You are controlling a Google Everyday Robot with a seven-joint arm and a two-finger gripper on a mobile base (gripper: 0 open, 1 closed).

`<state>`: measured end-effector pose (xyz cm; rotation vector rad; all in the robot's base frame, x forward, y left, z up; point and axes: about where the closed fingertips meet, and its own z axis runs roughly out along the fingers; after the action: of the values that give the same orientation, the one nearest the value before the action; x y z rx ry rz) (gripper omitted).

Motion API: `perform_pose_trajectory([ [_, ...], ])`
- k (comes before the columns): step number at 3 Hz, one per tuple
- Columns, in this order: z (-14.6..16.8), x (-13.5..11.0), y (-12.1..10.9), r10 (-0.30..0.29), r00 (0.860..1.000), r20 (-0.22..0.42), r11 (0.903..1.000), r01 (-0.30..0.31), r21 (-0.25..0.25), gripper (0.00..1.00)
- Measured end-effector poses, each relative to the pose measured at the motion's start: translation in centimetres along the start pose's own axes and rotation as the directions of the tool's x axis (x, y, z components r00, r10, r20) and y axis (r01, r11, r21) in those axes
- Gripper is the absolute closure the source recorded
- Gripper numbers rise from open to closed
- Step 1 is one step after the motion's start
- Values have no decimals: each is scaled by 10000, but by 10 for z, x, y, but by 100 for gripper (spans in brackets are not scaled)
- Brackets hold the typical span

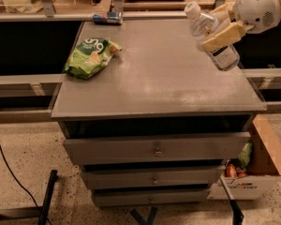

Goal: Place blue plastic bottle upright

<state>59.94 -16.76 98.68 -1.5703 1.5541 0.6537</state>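
- Step in hand: carry and set down. The tool (214, 28) is clenched on the bottle (200, 23), one finger on each side of its body, at 2 o'clock over the surface (164, 78).
- The bottle hangs tilted and looks clear of the surface. Cap (192, 7) points to 10 o'clock, base to 4 o'clock, label toward the camera.
- It's not upright yet. My read is about midway: grasp done, righting and set-down left.
- Next move, my call: roll the wrist until the cap points straight up. Then come down over bare surface and let the base land flat before you let go.
- The base is right by the 3 o'clock edge. Shift toward centre first, since a set-down there risks a drop off the side.
- The bottle looks light, and I can't tell how much liquid is in it. Expect it to tip if you release with any lean.
- Surface: grey cabinet top with drawers (154, 149) below.
- The bag (90, 55) lies at 10 o'clock, well apart from the bottle. A small blue-white item (107, 18) sits at the 11 o'clock far edge. Neither is in your path.
- Room: speckled floor (28, 149) with a cable (2, 153) at 8 o'clock. A box (267, 158) of packets sits at 4 o'clock beside the cabinet, and a rail (37, 17) runs behind at 12.
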Motion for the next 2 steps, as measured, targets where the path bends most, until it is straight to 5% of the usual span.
perform_pose_trajectory([
  [1, 7, 3, -5, 121, 9850, 1724, 9998, -143, 120, 100],
  [2, 9, 10, -10, 209, 8951, 4454, 9989, -377, 290, 100],
])
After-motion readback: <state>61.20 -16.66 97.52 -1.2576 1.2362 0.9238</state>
